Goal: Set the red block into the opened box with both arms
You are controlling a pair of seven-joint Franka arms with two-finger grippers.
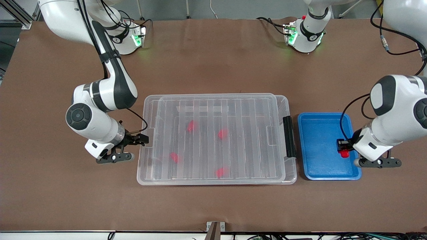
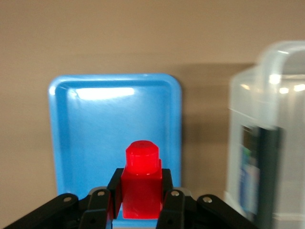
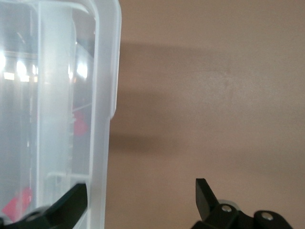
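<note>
The left arm's black two-finger gripper [image 1: 343,149] was well above the shallow blue plastic tray [image 1: 320,146] at the left arm's end of the brown table [image 1: 213,206], its fingers [image 2: 167,200] clamped on the small bright red plastic block [image 2: 141,183], one finger on each side and the round stub pointing away from the wrist. The block was not touching the tray floor.

The large shallow box of clear plastic [image 1: 217,181] lay in the middle of the table just beside the tray, its ribbed clear lid [image 1: 233,110] on top and its black handle [image 1: 289,136] on the short end facing the tray. Four more red blocks [image 1: 190,126] showed blurred through the lid, spread apart inside.

The right arm's black gripper [image 1: 141,139] was at the box's other short end, its fingers [image 3: 206,195] spread wide, one over the box's rim and the other outside it, gripping nothing
</note>
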